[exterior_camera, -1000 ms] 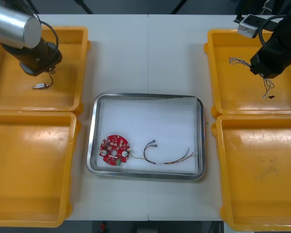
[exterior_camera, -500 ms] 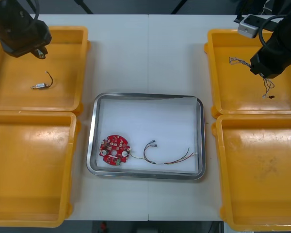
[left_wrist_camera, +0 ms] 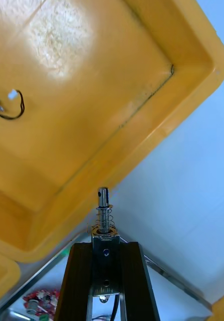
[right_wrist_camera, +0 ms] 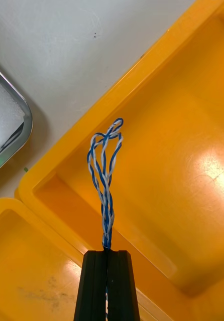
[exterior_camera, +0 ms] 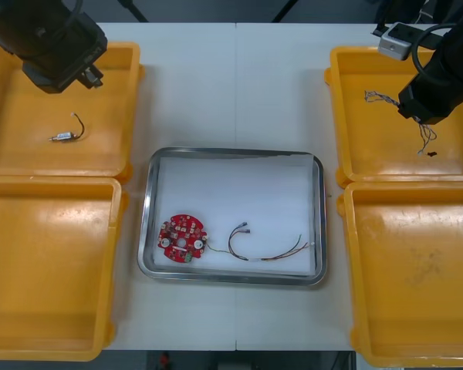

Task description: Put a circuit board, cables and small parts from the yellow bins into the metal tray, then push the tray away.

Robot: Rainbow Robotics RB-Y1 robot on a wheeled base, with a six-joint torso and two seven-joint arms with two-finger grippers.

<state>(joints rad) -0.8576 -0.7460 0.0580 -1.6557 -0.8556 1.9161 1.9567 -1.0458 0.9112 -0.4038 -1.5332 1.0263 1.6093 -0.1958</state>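
A light table (exterior_camera: pixel 239 85) carries four yellow plastic bins (exterior_camera: pixel 131 116), two at the left of the frame and two at the right, with one shiny metal tray (exterior_camera: pixel 148 216), white inside, in the lower middle. At the upper left the left tool (left_wrist_camera: pixel 103 246) is clamped on one small metal part (left_wrist_camera: pixel 103 210), a pin with a spring, above the corner of the upper-left bin. At the upper right the right tool (right_wrist_camera: pixel 107 253) is pinched on one twisted blue and white cable (right_wrist_camera: pixel 106 165) above its bin. The tray holds one round red circuit board (exterior_camera: pixel 182 239) and one thin cable (exterior_camera: pixel 251 257) beside it. One more small part with a black lead (exterior_camera: pixel 68 132) lies in the upper-left bin. The step looks like carrying the pin to the tray. It would go best lowered close over bare white lining, apart from the board, before release, since a round pin may roll or bounce.
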